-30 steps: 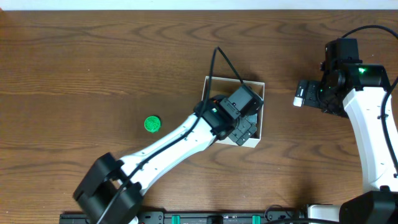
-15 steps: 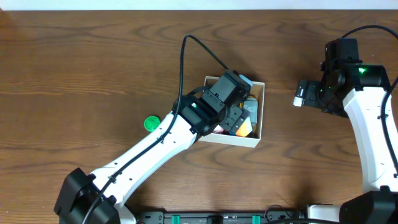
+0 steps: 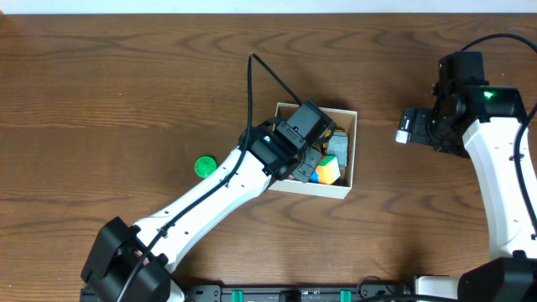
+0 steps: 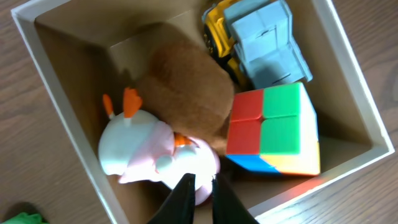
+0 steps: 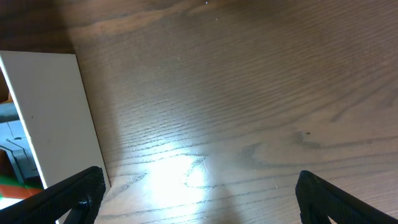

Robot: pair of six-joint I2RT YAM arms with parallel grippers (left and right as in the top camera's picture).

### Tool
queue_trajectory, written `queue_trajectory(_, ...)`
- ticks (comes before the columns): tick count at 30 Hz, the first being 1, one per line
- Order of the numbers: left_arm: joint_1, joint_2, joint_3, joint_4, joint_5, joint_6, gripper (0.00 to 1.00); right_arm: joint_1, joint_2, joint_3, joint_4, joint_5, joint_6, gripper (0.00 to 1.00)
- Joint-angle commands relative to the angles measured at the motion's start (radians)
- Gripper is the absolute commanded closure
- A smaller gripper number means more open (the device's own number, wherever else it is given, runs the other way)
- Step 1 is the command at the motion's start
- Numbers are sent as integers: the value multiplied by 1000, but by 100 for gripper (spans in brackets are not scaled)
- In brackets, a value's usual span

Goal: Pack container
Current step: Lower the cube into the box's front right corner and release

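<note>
The container (image 3: 323,190) is a small white-walled box at mid-table; its tan inside (image 4: 74,68) fills the left wrist view. In it lie a yellow and grey truck (image 4: 261,37), a brown plush (image 4: 186,93), a coloured cube (image 4: 273,127) and a white and pink toy (image 4: 146,152). My left gripper (image 4: 200,182) hovers over the box (image 3: 312,161), shut and empty, its tips just above the white and pink toy. My right gripper (image 3: 406,127) stands open to the right of the box, over bare wood (image 5: 199,193).
A small green round object (image 3: 205,166) lies on the wooden table left of the container, beside my left arm. The container's white outer wall (image 5: 50,112) shows at the left of the right wrist view. The table's far edge runs along the top.
My left gripper's jaws have shut with nothing between them, after shifting from the box's lower right toward its upper left. The right arm has not moved.
</note>
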Motion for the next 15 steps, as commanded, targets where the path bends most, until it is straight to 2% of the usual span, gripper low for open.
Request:
queue_trajectory(1, -24, 7, 15, 12, 0, -5, 94, -2, -10, -3, -1, -3, -8, 1)
queue_trajectory(8, -47, 30, 15, 27, 5, -5, 94, -2, -10, -3, -1, -3, -8, 1)
queue_trajectory(15, -47, 105, 15, 61, 119, -39, 94, -2, -10, -3, -1, -3, -8, 1)
